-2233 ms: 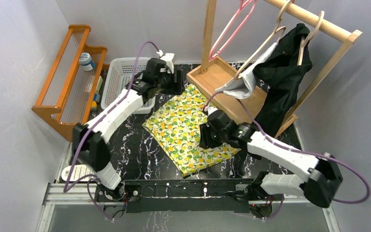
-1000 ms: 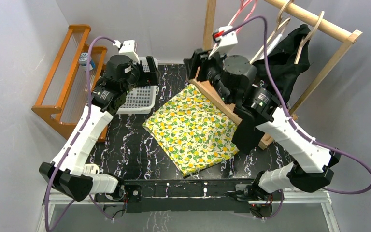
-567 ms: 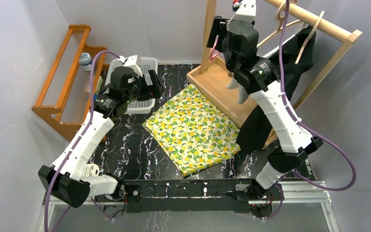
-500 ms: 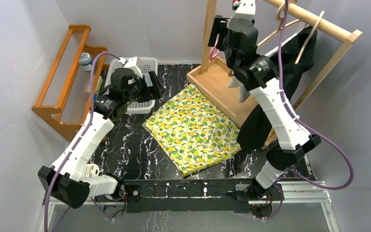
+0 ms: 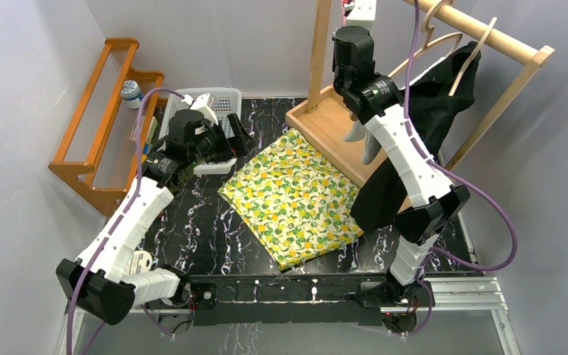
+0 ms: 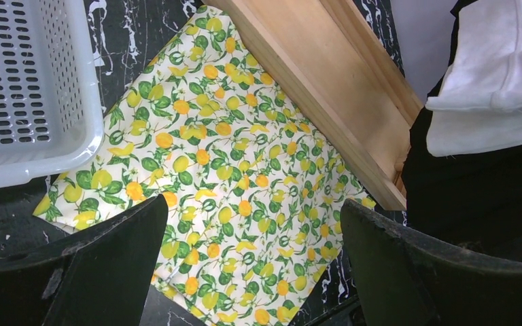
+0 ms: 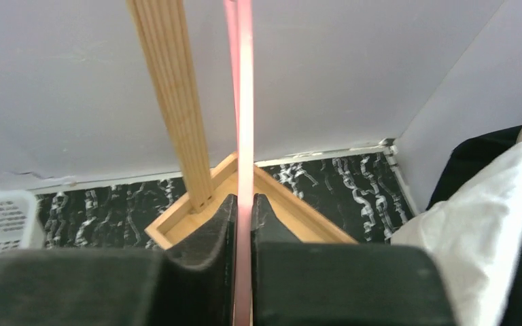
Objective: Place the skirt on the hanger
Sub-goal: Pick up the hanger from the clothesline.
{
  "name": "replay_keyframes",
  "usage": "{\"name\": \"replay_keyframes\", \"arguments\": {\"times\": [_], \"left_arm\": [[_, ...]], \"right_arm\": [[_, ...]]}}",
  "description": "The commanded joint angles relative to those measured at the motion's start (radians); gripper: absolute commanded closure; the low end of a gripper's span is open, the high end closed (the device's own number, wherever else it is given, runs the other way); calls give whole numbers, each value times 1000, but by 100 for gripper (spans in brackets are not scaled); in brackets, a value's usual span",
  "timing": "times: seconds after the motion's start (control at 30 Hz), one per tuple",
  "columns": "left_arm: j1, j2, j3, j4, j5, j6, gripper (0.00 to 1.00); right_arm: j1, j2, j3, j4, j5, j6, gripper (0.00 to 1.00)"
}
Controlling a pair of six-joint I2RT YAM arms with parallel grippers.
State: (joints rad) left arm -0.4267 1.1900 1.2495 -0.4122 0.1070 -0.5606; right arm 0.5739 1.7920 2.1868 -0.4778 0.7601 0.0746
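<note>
Pink hanger (image 7: 245,102) sits clamped between the right fingers (image 7: 225,216), which are clenched tight on its thin bar. The bar runs straight up out of them in the right wrist view. Wooden post (image 7: 177,95) of the clothes rack stands just left of and beyond those fingers, with the rack's tray base (image 7: 299,207) right behind them. White garment (image 7: 489,217) hangs off to their right, against a black garment (image 7: 469,163). In the top view the right arm reaches high, wrist up by the post top; the hanger is not clear there.

Skirt (image 5: 292,198), yellow-and-green lemon print, lies flat and spread on the black marbled surface (image 5: 192,222). It is well below the right fingers and apart from the hanger.

Left fingers (image 6: 109,261) are released, spread wide, gripping nothing. They hover above the skirt (image 6: 231,197), which fills the gap between them in the left wrist view. White basket (image 6: 27,81) is ahead and left of the left fingers, its corner meeting the skirt's edge. Tray base (image 6: 326,88) is ahead and right of them, running along the skirt's far side. Orange shelf rack (image 5: 103,111) stands further left, beyond the basket (image 5: 185,111).
</note>
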Motion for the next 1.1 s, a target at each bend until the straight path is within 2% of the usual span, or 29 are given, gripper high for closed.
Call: {"name": "replay_keyframes", "arguments": {"times": [0.0, 0.27, 0.4, 0.53, 0.8, 0.97, 1.07], "left_arm": [[2, 0, 4, 18, 31, 0, 2], [2, 8, -1, 22, 35, 0, 2], [2, 10, -4, 28, 36, 0, 2], [2, 14, -2, 30, 34, 2, 2], [1, 44, 14, 33, 36, 15, 2], [5, 64, 61, 24, 27, 21, 2], [11, 71, 86, 24, 51, -8, 2]], "right_arm": [[0, -78, -3, 166, 103, -94, 99], [4, -161, -36, 276, 96, -124, 100], [4, -232, -108, 276, -22, -99, 100], [3, -344, -263, 247, -179, -34, 100], [3, -466, -362, 95, -279, 66, 100], [4, -536, -471, 44, -488, 106, 100], [4, -569, -533, 41, -681, 114, 100]]}}
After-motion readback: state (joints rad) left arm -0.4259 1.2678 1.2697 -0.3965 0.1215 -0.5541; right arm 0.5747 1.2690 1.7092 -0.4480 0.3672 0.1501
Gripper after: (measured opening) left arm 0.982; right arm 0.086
